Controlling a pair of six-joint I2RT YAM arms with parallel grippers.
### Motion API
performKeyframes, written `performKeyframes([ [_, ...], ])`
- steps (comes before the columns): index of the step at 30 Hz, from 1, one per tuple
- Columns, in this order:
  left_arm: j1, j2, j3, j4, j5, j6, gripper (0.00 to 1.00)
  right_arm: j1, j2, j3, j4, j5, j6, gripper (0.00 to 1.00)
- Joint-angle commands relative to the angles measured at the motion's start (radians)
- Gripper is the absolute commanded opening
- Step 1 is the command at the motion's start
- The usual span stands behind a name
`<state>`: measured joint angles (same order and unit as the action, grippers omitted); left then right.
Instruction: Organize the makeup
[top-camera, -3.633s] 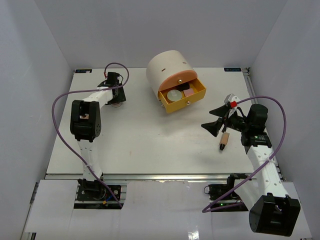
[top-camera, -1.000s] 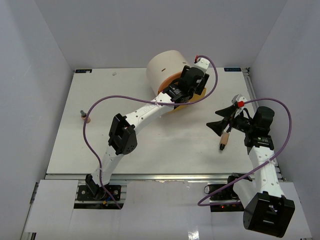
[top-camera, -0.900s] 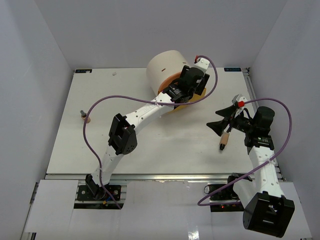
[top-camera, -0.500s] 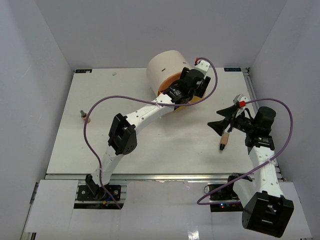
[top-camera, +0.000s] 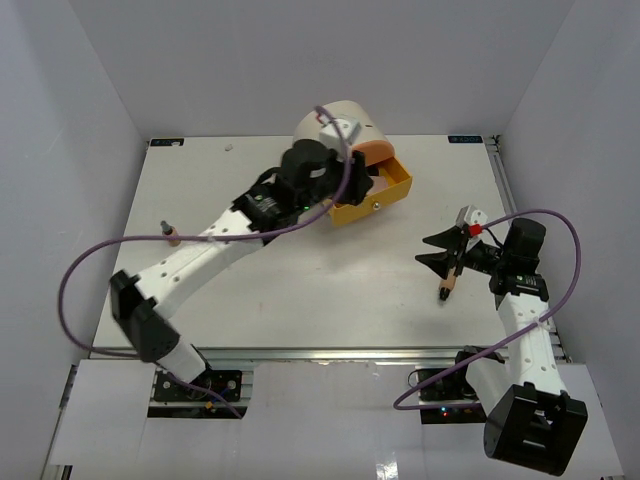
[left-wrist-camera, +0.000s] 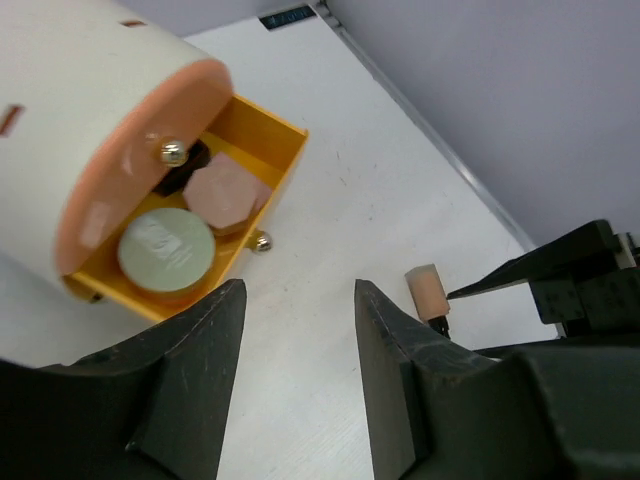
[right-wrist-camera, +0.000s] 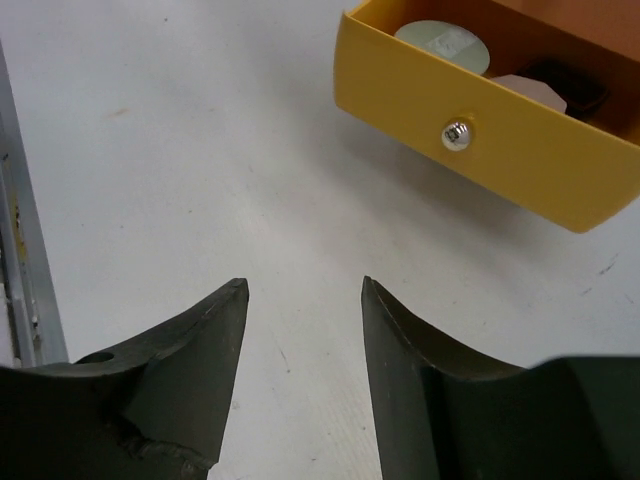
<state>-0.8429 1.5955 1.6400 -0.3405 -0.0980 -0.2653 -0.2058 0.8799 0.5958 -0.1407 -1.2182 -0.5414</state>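
Note:
The yellow drawer (top-camera: 375, 197) of the cream drum (top-camera: 325, 125) stands open. In the left wrist view it holds a silver-white round compact (left-wrist-camera: 165, 250), a pink hexagonal block and a black case (left-wrist-camera: 186, 164). The right wrist view shows the same compact (right-wrist-camera: 441, 42) and black case (right-wrist-camera: 566, 84) too. My left gripper (top-camera: 350, 184) is open and empty, over the drawer's left part; in its own view it (left-wrist-camera: 295, 300) points towards bare table. A tan tube (top-camera: 448, 281) lies on the table right of centre. My right gripper (top-camera: 433, 252) is open and empty beside it.
Another small tan tube (top-camera: 170, 234) lies near the table's left edge. The left arm's purple cable (top-camera: 90, 262) loops over the left side of the table. The table's rail (right-wrist-camera: 25, 270) runs close to the right gripper. Grey walls enclose the table on three sides.
My left gripper has pulled back to the left above the drawer, and the arm's elbow has swung down-left, so the drawer shows again. The right gripper has shifted slightly lower near the tan tube.

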Motion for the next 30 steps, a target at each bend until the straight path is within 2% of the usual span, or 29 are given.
performKeyframes([
  [1,0.245,-0.290,-0.325,0.072,0.288,-0.167,0.52,0.064,0.073,0.173,-0.431,-0.047,-0.730,0.53],
  [2,0.281,-0.345,-0.375,0.077,0.318,-0.168,0.52,0.090,0.106,0.209,-0.509,-0.009,-0.867,0.52],
  [4,0.371,-0.430,-0.485,0.060,0.349,-0.156,0.51,0.186,0.175,0.303,-0.554,0.128,-0.983,0.50],
  [7,0.452,-0.527,-0.607,0.041,0.380,-0.128,0.52,0.326,0.270,0.385,-0.551,0.317,-1.034,0.46],
  [10,0.476,-0.610,-0.712,0.034,0.334,-0.099,0.52,0.449,0.382,0.452,-0.545,0.483,-1.061,0.41],
  [13,0.481,-0.666,-0.797,0.048,0.294,-0.082,0.53,0.508,0.492,0.511,-0.542,0.566,-1.074,0.28],
  [15,0.481,-0.685,-0.836,0.059,0.279,-0.073,0.53,0.531,0.557,0.551,-0.541,0.606,-1.074,0.17],
  [17,0.481,-0.694,-0.859,0.073,0.260,-0.069,0.54,0.542,0.618,0.575,-0.537,0.629,-1.072,0.13],
  [21,0.484,-0.712,-0.907,0.101,0.269,-0.077,0.54,0.548,0.707,0.622,-0.490,0.674,-1.028,0.12],
  [30,0.489,-0.720,-0.914,0.105,0.265,-0.068,0.55,0.569,0.861,0.718,-0.240,0.815,-0.866,0.14],
])
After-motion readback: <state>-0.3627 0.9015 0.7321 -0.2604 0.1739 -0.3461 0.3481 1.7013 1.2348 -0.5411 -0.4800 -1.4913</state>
